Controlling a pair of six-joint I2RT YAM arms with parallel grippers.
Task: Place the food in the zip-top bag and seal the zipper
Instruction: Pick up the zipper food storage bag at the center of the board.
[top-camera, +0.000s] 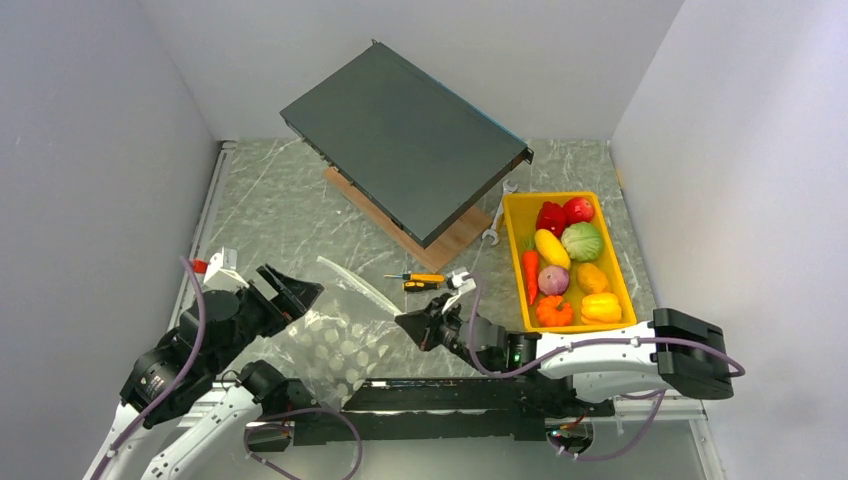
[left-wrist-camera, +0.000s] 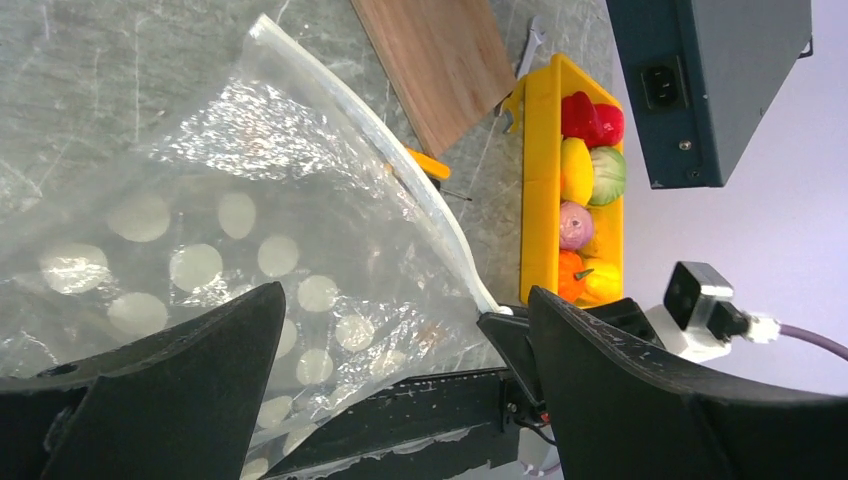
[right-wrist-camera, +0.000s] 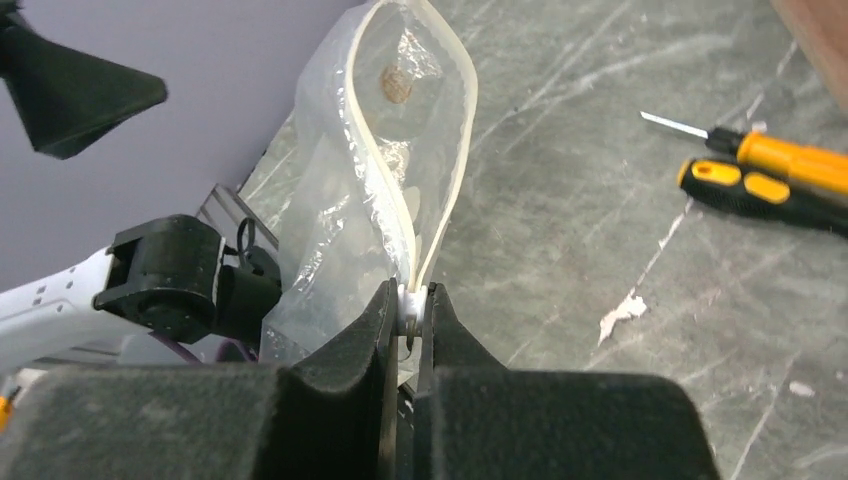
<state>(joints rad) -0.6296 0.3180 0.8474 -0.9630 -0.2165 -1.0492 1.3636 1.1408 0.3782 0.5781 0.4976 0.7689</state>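
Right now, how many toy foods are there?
9, all in the yellow tray: far end red pepper, red fruit; yellow piece, cabbage; carrot, purple piece, orange piece; near end pumpkin, yellow pepper. Some may hide underneath.

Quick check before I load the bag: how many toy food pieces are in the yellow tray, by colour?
Red glossy plastic toy food pieces: 2
Orange pieces: 3
Yellow pieces: 2
Green piece: 1
Purple piece: 1
Total: 9, all in the yellow rectangular plastic tray.

Robotics lab bench: white enclosure walls (top-camera: 90, 150), marbled tabletop (top-camera: 270, 200), grey rack unit (top-camera: 400, 135), screwdrivers (top-camera: 425, 281).
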